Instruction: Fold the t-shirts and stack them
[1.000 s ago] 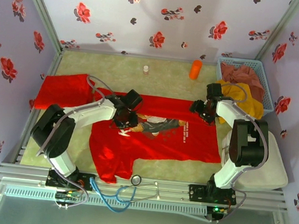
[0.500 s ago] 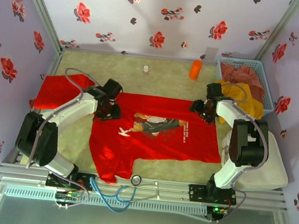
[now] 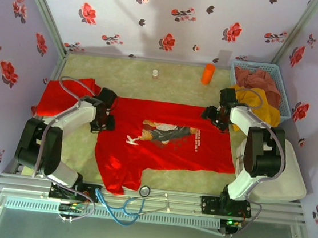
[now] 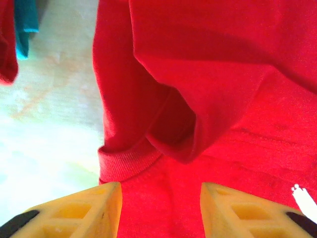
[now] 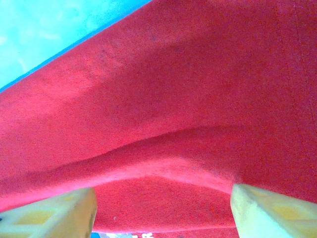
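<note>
Red short-sleeved cloth t-shirt lies under the left gripper, whose yellow fingers stand parted with nothing pinched between them. A ribbed sleeve hem and a loose fold of the cloth sit just ahead of the gap. The right gripper is spread wide too, its pale yellow fingers either side of a raised ridge of the same red cloth, gripping nothing.

From above, this shirt is spread flat in the middle of the pale green table mat, with a small picture and white lettering on its chest. The left gripper is at its 9 o'clock edge, the right gripper at its 2 o'clock corner. A second red cloth t-shirt lies near it at the mat's 9 o'clock side. A blue plastic lattice basket of clothes stands at 2 o'clock, an orange cylindrical cup at 1 o'clock and a small clear bottle at 12.
</note>
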Controlling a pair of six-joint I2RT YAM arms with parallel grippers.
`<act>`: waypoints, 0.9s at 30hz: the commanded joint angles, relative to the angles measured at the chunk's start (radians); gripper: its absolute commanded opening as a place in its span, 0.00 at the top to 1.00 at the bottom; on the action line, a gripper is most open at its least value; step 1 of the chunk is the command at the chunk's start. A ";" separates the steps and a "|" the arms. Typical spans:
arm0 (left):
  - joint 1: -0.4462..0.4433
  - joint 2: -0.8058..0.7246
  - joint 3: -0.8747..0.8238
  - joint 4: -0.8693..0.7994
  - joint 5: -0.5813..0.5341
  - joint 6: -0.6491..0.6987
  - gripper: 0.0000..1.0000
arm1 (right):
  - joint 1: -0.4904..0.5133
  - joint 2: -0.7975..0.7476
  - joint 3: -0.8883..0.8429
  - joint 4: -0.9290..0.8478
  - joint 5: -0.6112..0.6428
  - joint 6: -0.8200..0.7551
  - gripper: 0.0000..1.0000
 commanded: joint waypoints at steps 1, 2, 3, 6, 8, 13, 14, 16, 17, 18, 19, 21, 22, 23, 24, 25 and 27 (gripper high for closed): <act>0.016 0.022 -0.001 0.028 -0.022 0.057 0.55 | -0.005 0.015 -0.003 0.000 -0.010 -0.015 0.28; 0.016 0.029 0.002 0.037 -0.022 0.063 0.56 | -0.005 0.015 -0.002 0.000 -0.010 -0.016 0.28; 0.016 0.034 0.004 0.044 -0.016 0.070 0.56 | -0.005 0.017 0.000 0.000 -0.010 -0.016 0.28; 0.016 0.060 0.015 0.056 -0.002 0.080 0.57 | -0.005 0.018 0.000 -0.001 -0.011 -0.015 0.29; 0.016 0.080 0.024 0.056 -0.004 0.086 0.58 | -0.005 0.018 -0.002 0.000 -0.012 -0.014 0.29; 0.017 0.111 0.026 0.082 0.003 0.096 0.63 | -0.004 0.021 0.002 -0.001 -0.018 -0.015 0.29; 0.016 0.114 0.029 0.082 0.003 0.097 0.64 | -0.005 0.019 0.002 -0.003 -0.019 -0.015 0.29; 0.017 0.112 0.030 0.083 0.003 0.098 0.67 | -0.005 0.019 0.001 -0.001 -0.018 -0.015 0.29; 0.016 0.108 0.032 0.082 0.003 0.099 0.69 | -0.005 0.019 0.001 -0.001 -0.018 -0.015 0.29; 0.016 0.104 0.030 0.083 0.004 0.100 0.71 | -0.005 0.022 0.002 -0.001 -0.018 -0.015 0.29; 0.017 0.097 0.029 0.083 0.004 0.102 0.73 | -0.005 0.024 0.003 -0.001 -0.021 -0.016 0.29; 0.016 0.086 0.027 0.083 0.004 0.102 0.79 | -0.005 0.026 0.002 0.000 -0.026 -0.012 0.29; 0.016 0.083 0.027 0.082 0.004 0.101 0.81 | -0.005 0.028 0.002 0.002 -0.030 -0.012 0.29; 0.017 0.080 0.026 0.081 0.004 0.098 0.84 | -0.005 0.028 0.003 0.002 -0.033 -0.010 0.29; 0.016 0.080 0.024 0.078 0.004 0.097 0.87 | -0.005 0.030 0.006 0.002 -0.036 -0.009 0.29; 0.015 0.080 0.025 0.070 0.007 0.094 0.90 | -0.005 0.029 0.006 0.002 -0.037 -0.009 0.29; 0.016 0.079 0.032 0.040 0.017 0.079 0.95 | -0.005 0.028 0.007 0.000 -0.033 -0.010 0.29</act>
